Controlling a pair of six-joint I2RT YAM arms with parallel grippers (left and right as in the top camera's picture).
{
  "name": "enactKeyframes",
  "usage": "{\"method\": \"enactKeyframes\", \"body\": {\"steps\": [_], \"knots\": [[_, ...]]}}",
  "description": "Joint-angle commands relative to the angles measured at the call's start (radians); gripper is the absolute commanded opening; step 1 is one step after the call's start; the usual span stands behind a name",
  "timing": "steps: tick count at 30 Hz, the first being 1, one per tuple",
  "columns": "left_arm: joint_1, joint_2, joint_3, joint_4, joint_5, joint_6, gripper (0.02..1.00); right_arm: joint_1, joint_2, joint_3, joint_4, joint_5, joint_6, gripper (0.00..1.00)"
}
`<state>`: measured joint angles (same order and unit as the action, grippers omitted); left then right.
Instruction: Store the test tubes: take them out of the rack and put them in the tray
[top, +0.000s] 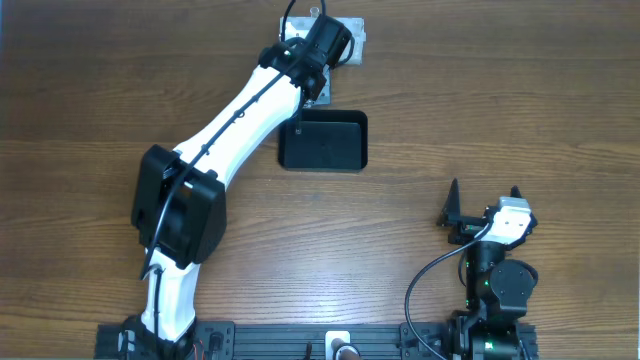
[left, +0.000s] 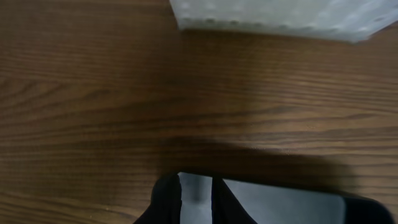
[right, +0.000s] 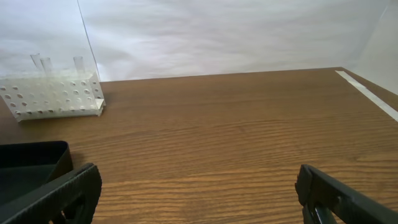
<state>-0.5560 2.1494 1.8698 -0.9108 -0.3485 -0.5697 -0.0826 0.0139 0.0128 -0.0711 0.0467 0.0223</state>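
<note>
My left gripper is shut on a clear test tube, which shows as a pale strip between the two dark fingers. It hangs over the far-left corner of the black tray. From above, the left gripper sits between the white rack and the tray. The rack holds three upright tubes, and the tray lies in front of it. My right gripper rests low at the right, open and holding nothing, well away from both.
Bare wooden tabletop surrounds the tray and rack. The right half of the table is free, with a strip of tape near its far right edge. A white backdrop stands behind the rack.
</note>
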Motion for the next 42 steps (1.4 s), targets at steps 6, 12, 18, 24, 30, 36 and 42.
{"method": "enactKeyframes", "body": {"steps": [6, 12, 18, 24, 30, 36, 42], "knots": [[0.003, 0.079, -0.006, -0.040, 0.015, -0.015, 0.086, -0.003, -0.009, -0.008, 0.000, -0.002, -0.001, 0.993], [0.003, 0.108, -0.006, -0.041, 0.041, -0.015, 0.088, -0.003, -0.009, -0.008, 0.000, -0.002, -0.001, 0.991], [0.003, 0.109, -0.006, -0.042, 0.087, -0.014, 0.091, -0.003, -0.009, -0.008, 0.000, -0.001, -0.001, 0.991], [0.003, 0.109, -0.006, -0.053, 0.106, -0.014, 0.095, -0.003, -0.009, -0.008, 0.000, -0.002, -0.001, 0.993], [0.003, 0.109, -0.006, -0.090, 0.113, -0.015, 0.102, -0.003, -0.009, -0.008, 0.000, -0.002, -0.002, 0.991], [0.005, 0.116, -0.006, -0.092, 0.108, -0.014, 0.110, -0.003, -0.009, -0.008, 0.000, -0.001, -0.001, 0.991], [0.018, 0.123, -0.007, -0.092, 0.105, -0.014, 0.115, -0.003, -0.009, -0.008, 0.000, -0.001, -0.001, 0.991]]}}
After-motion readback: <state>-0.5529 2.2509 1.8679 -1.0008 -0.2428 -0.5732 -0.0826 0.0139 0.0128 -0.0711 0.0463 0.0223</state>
